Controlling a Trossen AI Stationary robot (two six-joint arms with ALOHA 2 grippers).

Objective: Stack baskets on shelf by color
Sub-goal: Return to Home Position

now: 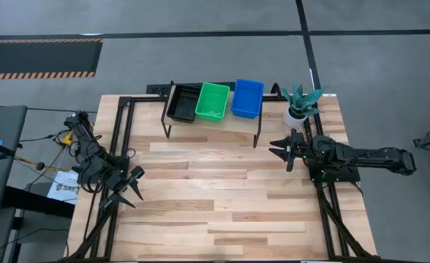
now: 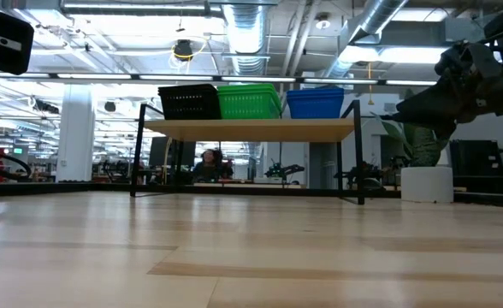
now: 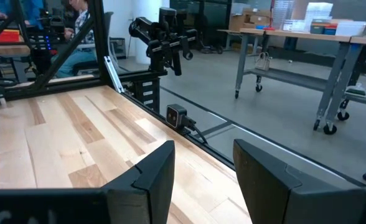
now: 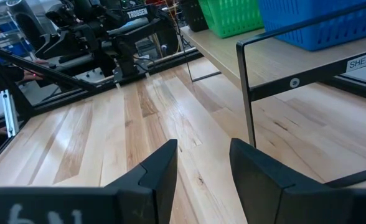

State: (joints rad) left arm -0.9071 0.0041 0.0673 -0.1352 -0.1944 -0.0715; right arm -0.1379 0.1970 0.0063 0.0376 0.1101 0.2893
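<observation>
From above, we see the table [image 1: 222, 212] bare across its middle and front. The shelf [image 1: 222, 126] stands along the far edge. On it the black baskets [image 1: 183, 103], green baskets [image 1: 213, 100] and blue baskets [image 1: 247, 98] sit side by side; how many each pile holds, we cannot tell. The left gripper [image 1: 132, 191] lies folded at the table's left rail. The right gripper [image 1: 275, 147] reaches in from the right rail, beside a potted plant [image 1: 300, 102] and near the shelf's front right leg.

At table height, open space runs under the shelf board.

Our left wrist view shows the fingers [image 3: 152, 180] released and empty, over the table's edge.

Our right wrist view shows the fingers [image 4: 155, 171] parted, holding nothing, short of the shelf leg.
</observation>
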